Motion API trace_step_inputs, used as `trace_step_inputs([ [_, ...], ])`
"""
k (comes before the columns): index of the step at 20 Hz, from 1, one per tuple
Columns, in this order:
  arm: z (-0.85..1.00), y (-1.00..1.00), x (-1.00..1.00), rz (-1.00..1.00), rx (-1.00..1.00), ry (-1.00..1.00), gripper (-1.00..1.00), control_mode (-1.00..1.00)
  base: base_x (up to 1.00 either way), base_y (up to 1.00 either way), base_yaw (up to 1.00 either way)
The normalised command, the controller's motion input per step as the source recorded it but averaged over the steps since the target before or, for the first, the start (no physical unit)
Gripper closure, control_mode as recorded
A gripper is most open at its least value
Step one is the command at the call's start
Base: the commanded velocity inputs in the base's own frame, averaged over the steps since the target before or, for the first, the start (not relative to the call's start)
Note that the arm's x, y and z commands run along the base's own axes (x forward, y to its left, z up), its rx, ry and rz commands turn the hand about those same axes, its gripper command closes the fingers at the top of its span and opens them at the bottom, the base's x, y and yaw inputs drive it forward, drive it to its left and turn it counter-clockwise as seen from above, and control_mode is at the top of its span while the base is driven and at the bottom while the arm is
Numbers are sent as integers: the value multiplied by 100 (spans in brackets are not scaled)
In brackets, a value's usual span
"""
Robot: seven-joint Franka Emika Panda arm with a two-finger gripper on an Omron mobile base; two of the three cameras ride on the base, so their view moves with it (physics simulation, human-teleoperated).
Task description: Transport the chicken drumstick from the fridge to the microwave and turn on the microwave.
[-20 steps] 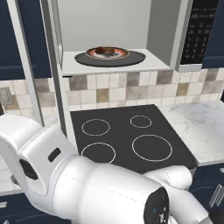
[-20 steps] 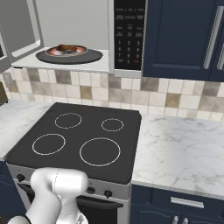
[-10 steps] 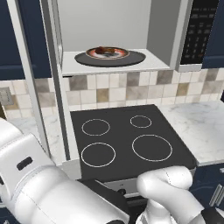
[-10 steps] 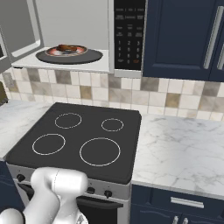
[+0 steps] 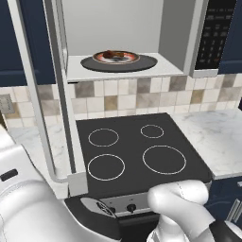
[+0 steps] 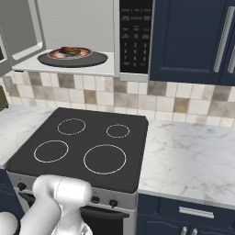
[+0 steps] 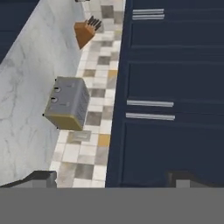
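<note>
The microwave (image 5: 179, 28) (image 6: 135, 36) hangs above the stove with its door (image 5: 52, 94) swung open to the left. On its black turntable (image 5: 146, 62) (image 6: 98, 58) lies a white plate with an orange-red rim (image 5: 130, 58) (image 6: 85, 53), and the dark reddish-brown chicken drumstick (image 5: 113, 54) (image 6: 69, 49) rests on it. My gripper (image 7: 111, 179) is open with nothing between its fingertips (image 7: 39, 177), and it points along a counter at cabinet fronts, away from the microwave. The fridge is out of view.
A black four-ring stovetop (image 5: 137, 151) (image 6: 82, 147) sits under the microwave, with marble counter (image 6: 193, 156) to its right. My arm's white links fill the lower foreground. The hand view shows a grey toaster (image 7: 65, 103), a knife block (image 7: 85, 31) and navy cabinets (image 7: 170, 87).
My arm's white links have sunk lower and swung across the bottom of the left base view. The microwave, plate and drumstick have not moved.
</note>
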Motion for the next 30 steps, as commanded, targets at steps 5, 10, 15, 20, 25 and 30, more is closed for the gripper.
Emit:
trace_step_inputs([
  [5, 3, -13, 11, -19, 0, 1, -100, -100, 0, 0, 0],
  [10, -6, -19, 5, -22, 0, 0, -100, -100, 0, 0, 0],
  [15, 0, -7, 11, -18, 0, 0, -100, -100, 0, 0, 0],
  [20, 5, -8, 16, -16, 0, 0, -100, -100, 0, 0, 0],
  [25, 0, -24, 12, -15, 0, 0, -100, -100, 0, 0, 0],
  [30, -12, -25, 14, -6, 0, -1, -100, -100, 0, 0, 0],
])
